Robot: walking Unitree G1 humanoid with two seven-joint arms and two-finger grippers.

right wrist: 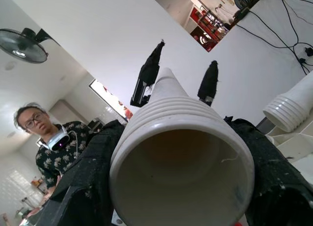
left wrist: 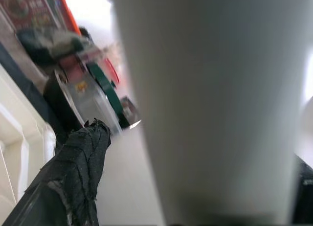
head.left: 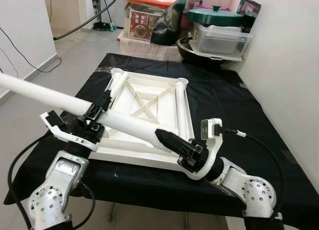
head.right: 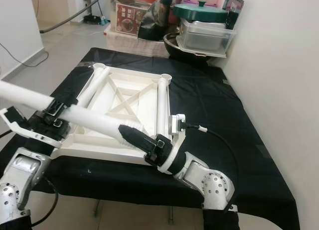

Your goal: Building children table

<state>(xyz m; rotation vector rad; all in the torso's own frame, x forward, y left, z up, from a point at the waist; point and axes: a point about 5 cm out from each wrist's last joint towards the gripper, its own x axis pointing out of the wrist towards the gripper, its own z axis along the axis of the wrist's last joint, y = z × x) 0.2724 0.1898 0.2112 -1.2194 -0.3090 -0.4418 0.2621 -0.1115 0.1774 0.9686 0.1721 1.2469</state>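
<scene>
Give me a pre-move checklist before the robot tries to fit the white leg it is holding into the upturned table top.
1. Right gripper clamped near the threaded end of the held leg: ok.
2. Left gripper closed around the same leg farther up: ok.
3. Table top lying underside up on the black cloth: ok.
4. Far corner sockets: no legs stand in them yet, ok.
5. Near corner socket under the held leg: hidden by the grippers, cannot tell.
6. Leg lined up with a socket: not ok, it lies slanted across the frame, far from upright.
</scene>
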